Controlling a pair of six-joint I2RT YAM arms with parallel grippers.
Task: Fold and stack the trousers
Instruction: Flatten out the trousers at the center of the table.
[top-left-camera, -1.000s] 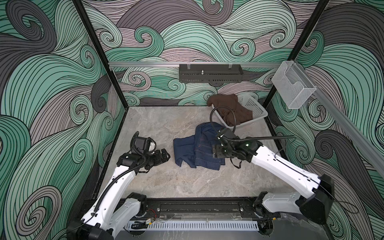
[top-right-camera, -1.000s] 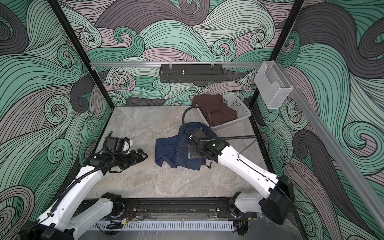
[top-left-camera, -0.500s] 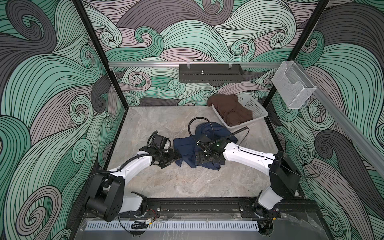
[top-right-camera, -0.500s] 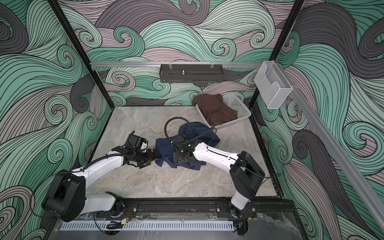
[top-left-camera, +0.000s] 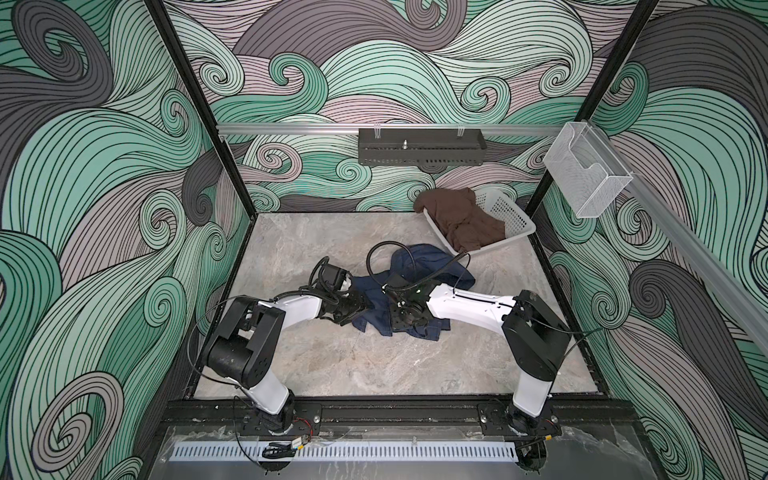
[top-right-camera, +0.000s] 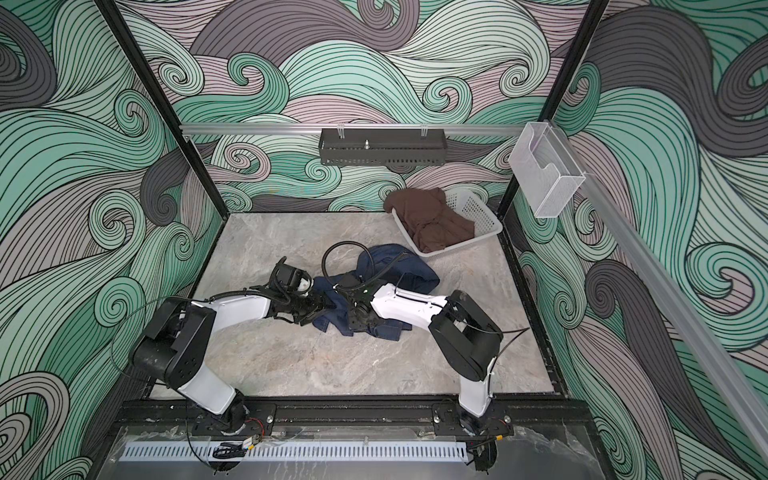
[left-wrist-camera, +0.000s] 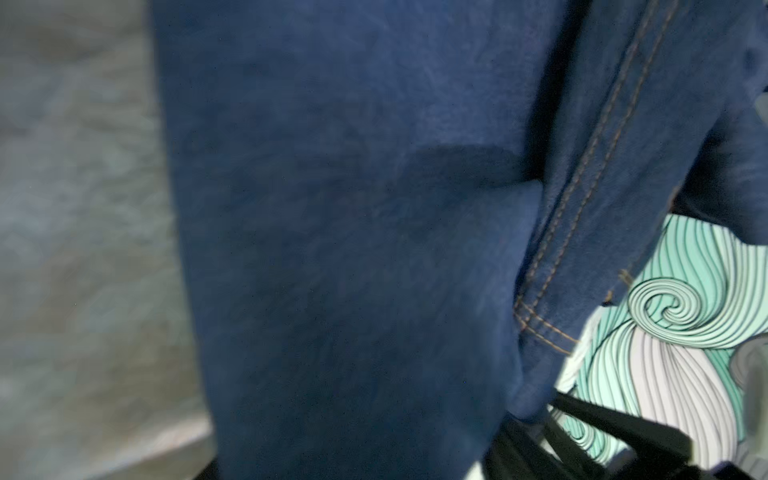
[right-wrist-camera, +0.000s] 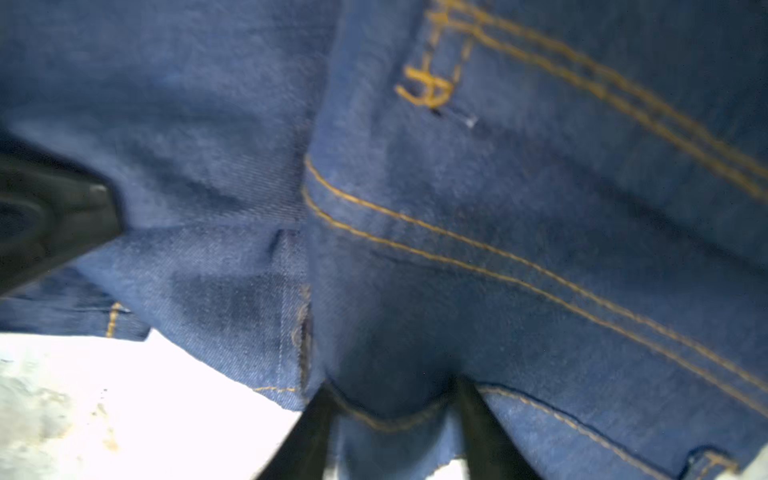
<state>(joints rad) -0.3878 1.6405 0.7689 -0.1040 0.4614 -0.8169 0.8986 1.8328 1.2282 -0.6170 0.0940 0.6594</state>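
the trousers (top-left-camera: 424, 259) are lying in a crumpled navy heap on the marble table (top-left-camera: 374, 365), about the middle of the frame in both top views, just below and left of the white basket (top-left-camera: 517, 220). your right gripper (top-left-camera: 405, 319) is pressing down on the heap's lower edge. in the right wrist view its two dark fingers (right-wrist-camera: 320, 424) are pinching a stitched fold of denim between them. your left gripper (top-left-camera: 360, 306) is meeting the heap's left edge. in the left wrist view denim is filling most of the frame, so you cannot tell whether its jaws are apart or together. a brown garment (top-left-camera: 461, 216) is spilling over the basket's rim, at the upper right of the table.
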